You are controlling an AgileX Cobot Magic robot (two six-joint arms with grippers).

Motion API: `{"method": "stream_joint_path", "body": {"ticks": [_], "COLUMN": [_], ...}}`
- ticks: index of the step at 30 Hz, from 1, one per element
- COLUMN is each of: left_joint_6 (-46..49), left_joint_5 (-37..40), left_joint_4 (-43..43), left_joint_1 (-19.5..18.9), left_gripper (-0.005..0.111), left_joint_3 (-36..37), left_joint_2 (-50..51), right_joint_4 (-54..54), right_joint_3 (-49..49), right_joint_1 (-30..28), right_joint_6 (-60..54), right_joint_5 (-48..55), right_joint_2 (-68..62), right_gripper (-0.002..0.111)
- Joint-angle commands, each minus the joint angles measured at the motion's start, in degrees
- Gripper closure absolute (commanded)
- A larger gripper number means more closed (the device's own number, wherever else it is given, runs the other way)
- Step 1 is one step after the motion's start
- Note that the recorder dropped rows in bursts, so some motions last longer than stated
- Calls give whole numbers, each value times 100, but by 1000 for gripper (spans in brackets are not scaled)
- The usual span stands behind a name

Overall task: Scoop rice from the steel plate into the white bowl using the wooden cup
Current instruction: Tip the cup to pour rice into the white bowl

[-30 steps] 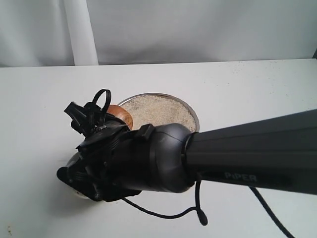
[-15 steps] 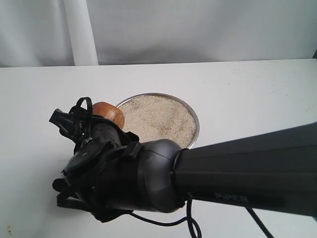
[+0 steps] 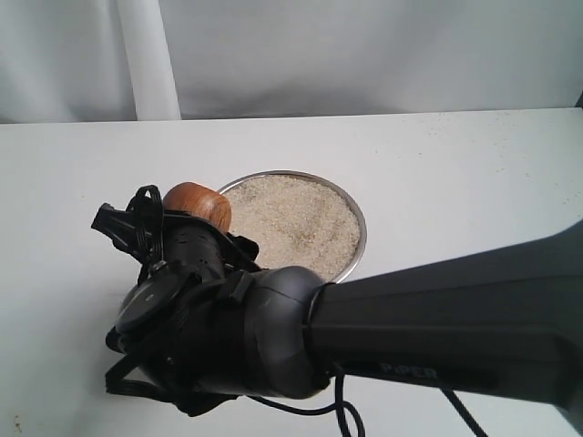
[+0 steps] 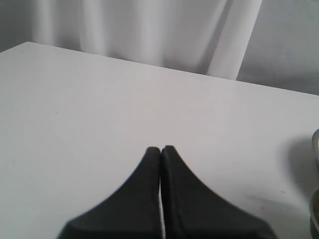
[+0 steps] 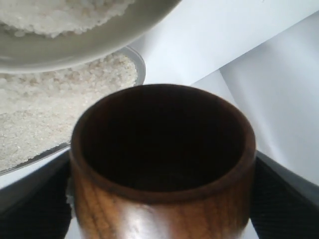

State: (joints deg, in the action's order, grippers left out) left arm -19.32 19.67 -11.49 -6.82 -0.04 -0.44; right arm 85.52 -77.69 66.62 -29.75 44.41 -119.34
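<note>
The steel plate (image 3: 357,238) lies mid-table, filled with rice (image 3: 291,223). Just beyond the plate's left rim, the wooden cup (image 3: 196,204) is held tilted by my right gripper (image 5: 162,209), which is shut on it. The right arm's bulky wrist hides the fingers in the exterior view. In the right wrist view the cup (image 5: 164,164) fills the frame with its dark inside showing no grains. Beyond it are the white bowl (image 5: 84,47) holding rice (image 5: 50,15) and the plate's rice (image 5: 30,119). The exterior view hides the bowl behind the arm. My left gripper (image 4: 160,149) is shut over bare table.
The black right arm (image 3: 437,319) crosses the front of the exterior view from the right, with cables hanging below it. A white curtain backs the table. A dish edge (image 4: 316,144) shows at the border of the left wrist view.
The right wrist has swung left and lower in the exterior view. The cup has shifted slightly left at the plate's edge and turned.
</note>
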Motion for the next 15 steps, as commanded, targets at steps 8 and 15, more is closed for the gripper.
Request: {"method": "stream_joint_path", "body": {"ticks": [8,15], "left_joint_6": [-13,-13], "left_joint_5": [-36,-36], "left_joint_4": [21,21], "left_joint_1": [8,8], "left_gripper": [107,107], "left_joint_3": [4,4], "left_joint_2": [44,44], "right_joint_4": [-224,-506], "right_joint_3": [-46,-46], "right_joint_1": [25,25], "right_joint_6": [1128,3155], "right_joint_5": [-20,65], "right_joint_2": [32,117], "right_gripper": [108,108]}}
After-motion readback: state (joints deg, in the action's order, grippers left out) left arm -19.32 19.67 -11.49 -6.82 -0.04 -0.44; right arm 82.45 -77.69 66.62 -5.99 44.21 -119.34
